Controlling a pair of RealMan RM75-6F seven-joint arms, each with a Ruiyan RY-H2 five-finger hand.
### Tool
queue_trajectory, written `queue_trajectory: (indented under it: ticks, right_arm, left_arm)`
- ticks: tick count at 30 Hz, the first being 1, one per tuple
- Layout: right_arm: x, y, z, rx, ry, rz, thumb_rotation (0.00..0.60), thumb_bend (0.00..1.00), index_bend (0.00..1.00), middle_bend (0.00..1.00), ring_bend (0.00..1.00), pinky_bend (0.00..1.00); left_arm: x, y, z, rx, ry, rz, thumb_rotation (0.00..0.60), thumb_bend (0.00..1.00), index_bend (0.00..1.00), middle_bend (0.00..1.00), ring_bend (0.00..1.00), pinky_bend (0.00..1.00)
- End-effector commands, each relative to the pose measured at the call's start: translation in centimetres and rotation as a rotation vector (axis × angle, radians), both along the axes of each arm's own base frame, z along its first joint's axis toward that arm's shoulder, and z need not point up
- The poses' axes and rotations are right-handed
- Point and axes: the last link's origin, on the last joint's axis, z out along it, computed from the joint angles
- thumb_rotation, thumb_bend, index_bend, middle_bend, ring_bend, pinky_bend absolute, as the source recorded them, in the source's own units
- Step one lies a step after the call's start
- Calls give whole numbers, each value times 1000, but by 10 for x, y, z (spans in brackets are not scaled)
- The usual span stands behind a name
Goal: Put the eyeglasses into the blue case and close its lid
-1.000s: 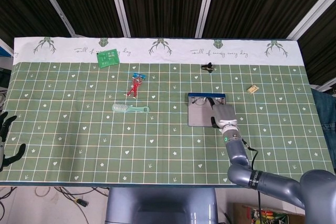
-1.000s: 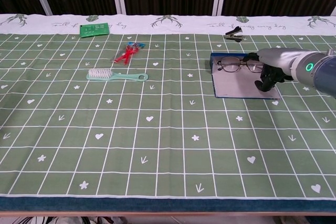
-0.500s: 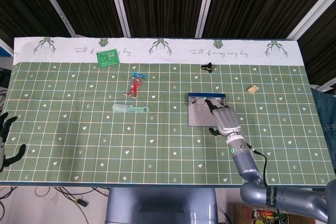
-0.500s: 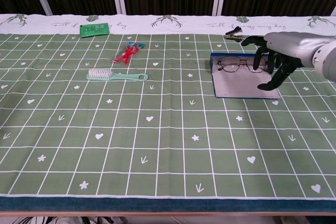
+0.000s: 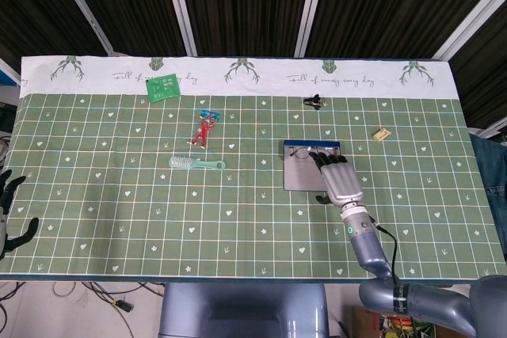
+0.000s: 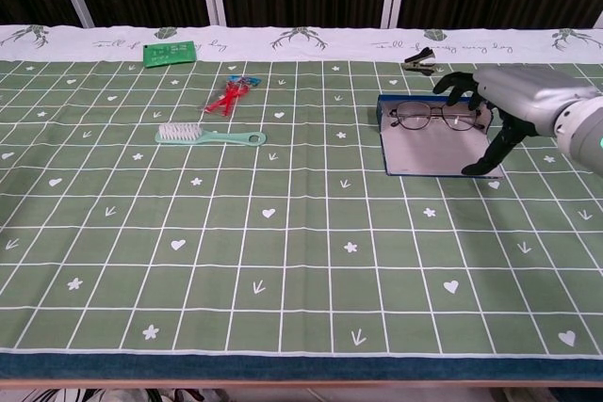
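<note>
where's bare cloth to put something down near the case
Bare cloth lies between the brush and the open blue case, and all along the near edge in front of both. It is crowded at the case: the eyeglasses lie in it and the right hand hovers over its right end, with a black clip just behind.

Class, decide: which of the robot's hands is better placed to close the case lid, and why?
The right hand: it hovers over the open blue case holding the eyeglasses. The left hand hovers off the table's left side.

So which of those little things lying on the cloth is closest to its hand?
The eyeglasses, lying in the open blue case right beside the right hand; the others lie farther off.
</note>
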Motion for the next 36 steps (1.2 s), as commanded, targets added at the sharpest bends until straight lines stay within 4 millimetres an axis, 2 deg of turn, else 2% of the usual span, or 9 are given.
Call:
queue_trajectory:
  ticks: [1, 20, 24, 36]
  right_arm:
    - [1, -2, -5, -1, 1, 4, 600, 188, 169, 218, 252, 248]
    - [12, -14, -24, 21, 55, 0, 600, 215, 256, 262, 283, 248]
    - [12, -15, -27, 19, 59, -2, 600, 262, 269, 275, 292, 248]
    - [6, -16, -29, 24, 62, -17, 600, 268, 281, 279, 292, 248]
  left_arm:
    - [0, 0, 0, -1, -1, 1, 600, 354, 128, 0, 0, 0]
    - [-1, 0, 0, -4, -1, 4, 600, 353, 132, 0, 0, 0]
    - [-1, 1, 1, -4, 1, 3, 600, 354, 132, 0, 0, 0]
    - [-1, 0, 1, -4, 3, 4, 600, 354, 132, 0, 0, 0]
